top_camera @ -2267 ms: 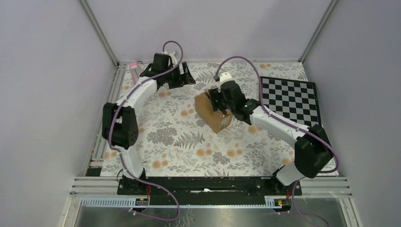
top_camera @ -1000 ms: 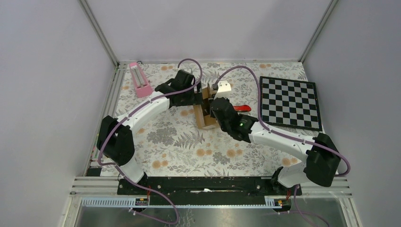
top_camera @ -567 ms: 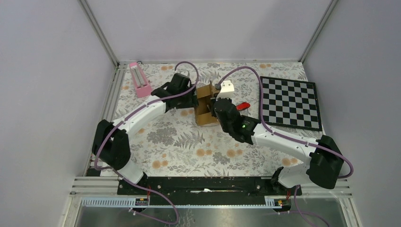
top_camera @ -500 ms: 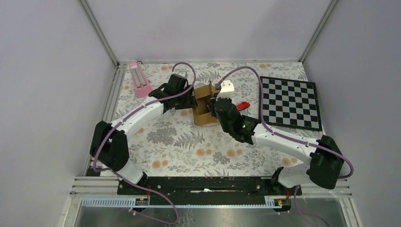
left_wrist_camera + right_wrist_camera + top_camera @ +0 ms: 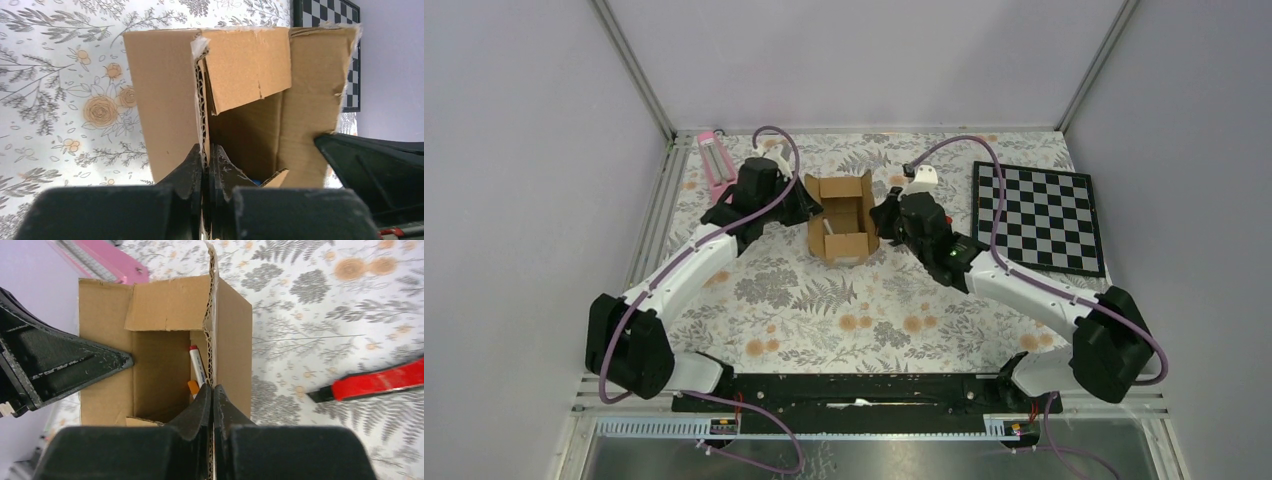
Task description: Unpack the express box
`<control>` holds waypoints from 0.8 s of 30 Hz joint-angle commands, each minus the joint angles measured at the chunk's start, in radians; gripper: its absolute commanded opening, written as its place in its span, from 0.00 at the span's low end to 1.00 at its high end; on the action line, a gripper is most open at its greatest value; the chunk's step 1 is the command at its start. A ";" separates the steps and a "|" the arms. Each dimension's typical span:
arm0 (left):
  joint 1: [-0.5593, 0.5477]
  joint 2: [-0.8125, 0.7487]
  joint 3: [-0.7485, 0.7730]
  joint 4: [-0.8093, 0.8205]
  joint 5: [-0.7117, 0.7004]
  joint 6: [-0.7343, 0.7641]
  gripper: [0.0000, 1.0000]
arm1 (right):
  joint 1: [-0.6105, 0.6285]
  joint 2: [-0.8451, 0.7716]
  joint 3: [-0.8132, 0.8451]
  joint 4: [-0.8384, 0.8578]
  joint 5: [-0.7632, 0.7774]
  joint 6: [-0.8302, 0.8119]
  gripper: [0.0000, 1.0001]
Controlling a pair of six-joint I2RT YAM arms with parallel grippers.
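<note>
Open express box [image 5: 849,243] on floral tabletop [image 5: 824,300], left tool [image 5: 205,155] clamped on one side wall, right tool [image 5: 212,390] clamped on the opposite wall, left arm [image 5: 689,268] and right arm [image 5: 1024,290] angled inward, possibly a marker [image 5: 196,367] inside.

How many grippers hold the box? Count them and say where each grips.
2. The left gripper pinches the left wall of the box; the right gripper pinches the opposite, right wall. Both show plainly, so none is hidden.

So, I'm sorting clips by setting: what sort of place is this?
Likely a lab robot cell: plain lilac panels in aluminium framing, two white-and-black arms mounted on a black rail, staged props like a brown cardboard box and black-and-white chessboard.
</note>
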 commanded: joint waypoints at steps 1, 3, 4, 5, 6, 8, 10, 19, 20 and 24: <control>0.016 -0.031 0.098 -0.056 0.021 0.059 0.00 | -0.018 0.080 -0.017 0.112 -0.200 0.151 0.02; 0.007 -0.007 0.137 -0.132 -0.014 0.068 0.00 | -0.018 0.134 -0.032 0.146 -0.257 0.194 0.16; 0.000 0.014 0.160 -0.197 -0.041 0.072 0.00 | -0.018 0.148 -0.049 0.171 -0.269 0.212 0.29; -0.009 0.039 0.180 -0.234 -0.069 0.078 0.00 | -0.018 0.157 -0.063 0.183 -0.267 0.219 0.40; -0.021 0.063 0.192 -0.256 -0.091 0.082 0.00 | -0.018 0.163 -0.072 0.177 -0.262 0.216 0.49; -0.042 0.108 0.197 -0.266 -0.113 0.077 0.00 | -0.020 0.167 -0.068 0.136 -0.246 0.199 0.59; -0.071 0.151 0.198 -0.266 -0.144 0.069 0.00 | -0.019 0.145 -0.086 0.115 -0.216 0.183 0.65; -0.163 0.298 0.238 -0.240 -0.206 0.043 0.00 | -0.045 -0.066 -0.175 -0.031 -0.043 0.121 0.83; -0.164 0.296 0.238 -0.232 -0.195 0.039 0.00 | -0.046 -0.095 -0.179 -0.037 -0.039 0.103 0.83; -0.164 0.276 0.253 -0.226 -0.166 0.038 0.11 | -0.044 -0.156 -0.138 -0.104 -0.040 0.059 0.83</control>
